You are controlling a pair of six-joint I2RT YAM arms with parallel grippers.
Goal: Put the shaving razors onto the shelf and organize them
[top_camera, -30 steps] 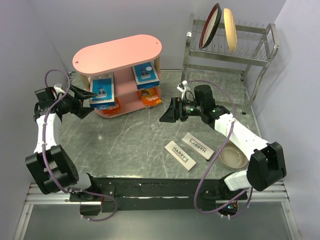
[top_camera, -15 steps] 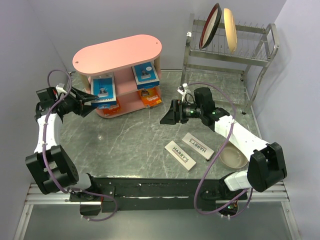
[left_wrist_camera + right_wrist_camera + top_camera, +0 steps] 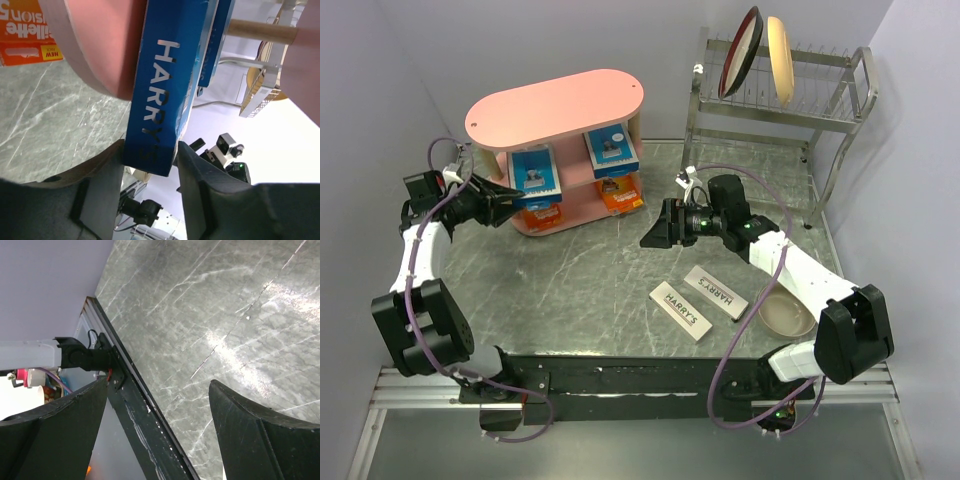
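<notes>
Blue pack (image 3: 165, 90) seems pinched edgewise by left tool (image 3: 150, 152) (at shelf (image 3: 100, 45) rim); right tool (image 3: 157, 385) gapes, empty.

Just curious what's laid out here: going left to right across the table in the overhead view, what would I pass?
pink shelf → left white HARRY'S box → right white HARRY'S box → tan bowl

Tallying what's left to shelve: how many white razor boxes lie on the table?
2, flat on the table: one white box mid-front, the other box just right of it.
</notes>
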